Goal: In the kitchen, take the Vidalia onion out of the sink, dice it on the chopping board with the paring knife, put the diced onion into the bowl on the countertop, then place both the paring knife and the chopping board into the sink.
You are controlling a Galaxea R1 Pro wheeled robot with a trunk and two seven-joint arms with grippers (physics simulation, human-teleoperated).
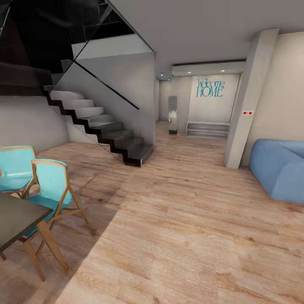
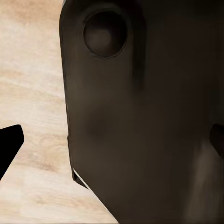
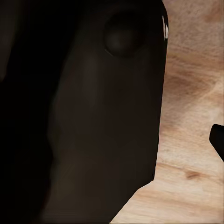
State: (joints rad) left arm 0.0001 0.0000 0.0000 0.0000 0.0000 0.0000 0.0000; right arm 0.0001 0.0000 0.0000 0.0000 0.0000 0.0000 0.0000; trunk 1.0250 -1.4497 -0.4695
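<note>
— Where's it got to? I see no worktop, no sink, no onion from here.

— Nor do I. It's out in the open living area, on the wood-plank floor [image 1: 177,236]. Take the dark staircase [image 1: 105,131] as the marker: left of its foot stand two turquoise chairs [image 1: 46,185] pushed up to a dark table [image 1: 19,217]; right of it a passage runs back to a wall with "Welcome HOME" lettering [image 1: 210,88]; further right again, past a pale column [image 1: 249,101], sits a blue sofa [image 1: 278,169].

— And the grippers? Anything in them?

— I can't tell. Each wrist camera looks past a big dark piece of the robot's own body [image 2: 140,116] down at the planks. A black tip [image 2: 9,144] pokes in at the edge on the left arm's side, another [image 3: 218,140] on the right's, but whether the jaws stand apart or together isn't shown.

— So the step is just getting to the kitchen.

— I'd judge so; nothing of the task looks begun. To do it well: keep the arms tucked, steer wide of the chair legs and the bottom stair, and turn the head slowly until black cabinets come into sight before committing to a heading.
</note>
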